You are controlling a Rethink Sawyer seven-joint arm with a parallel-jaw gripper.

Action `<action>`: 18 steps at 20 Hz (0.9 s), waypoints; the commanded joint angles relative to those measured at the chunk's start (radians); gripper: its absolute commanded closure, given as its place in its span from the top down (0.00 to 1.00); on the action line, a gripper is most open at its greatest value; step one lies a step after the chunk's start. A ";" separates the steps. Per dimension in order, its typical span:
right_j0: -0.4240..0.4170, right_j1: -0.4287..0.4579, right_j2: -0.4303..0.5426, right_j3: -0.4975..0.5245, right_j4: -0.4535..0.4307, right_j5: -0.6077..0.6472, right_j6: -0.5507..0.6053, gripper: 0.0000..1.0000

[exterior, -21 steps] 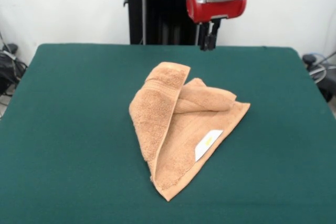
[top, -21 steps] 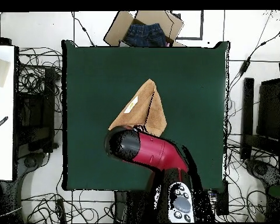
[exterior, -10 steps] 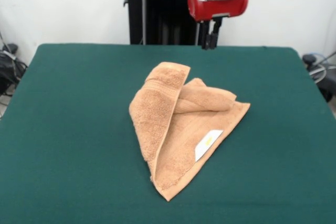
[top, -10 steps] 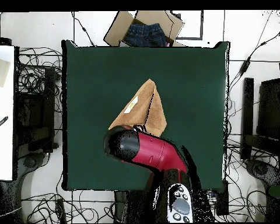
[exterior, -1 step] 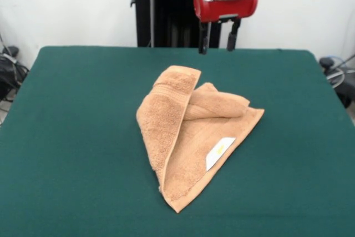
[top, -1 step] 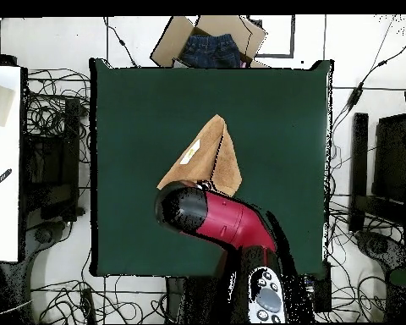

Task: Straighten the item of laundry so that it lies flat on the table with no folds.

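Near the middle of your green table (exterior, -1 step: 66,137), the tan towel (exterior, -1 step: 188,137) lies crumpled, one side folded over itself, white label (exterior, -1 step: 220,152) facing up. Your gripper (exterior, -1 step: 217,38) hangs above its far edge, fingers spread wide, holding nothing.

From overhead my arm (top, -1 step: 219,222) covers the towel's (top, -1 step: 208,156) corner nearest the table's (top, -1 step: 130,127) bottom edge, and the gripper beneath it. The label's (exterior, -1 step: 220,152) print is too small to read.

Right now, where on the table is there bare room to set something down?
Wide bare green lies on both sides of the towel, out to the table edges, plus a narrower near strip. The far middle is crowded: the open tool hangs there.
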 commanded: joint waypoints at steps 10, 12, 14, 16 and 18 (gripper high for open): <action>-0.112 0.142 0.106 0.046 0.033 -0.053 0.201 1.00; -0.113 0.161 0.102 0.027 0.018 -0.048 0.196 1.00; -0.115 0.173 0.102 0.017 0.006 -0.053 0.194 1.00; -0.117 0.189 0.104 0.004 -0.003 -0.054 0.187 1.00; -0.114 0.207 0.101 -0.014 -0.013 -0.048 0.179 1.00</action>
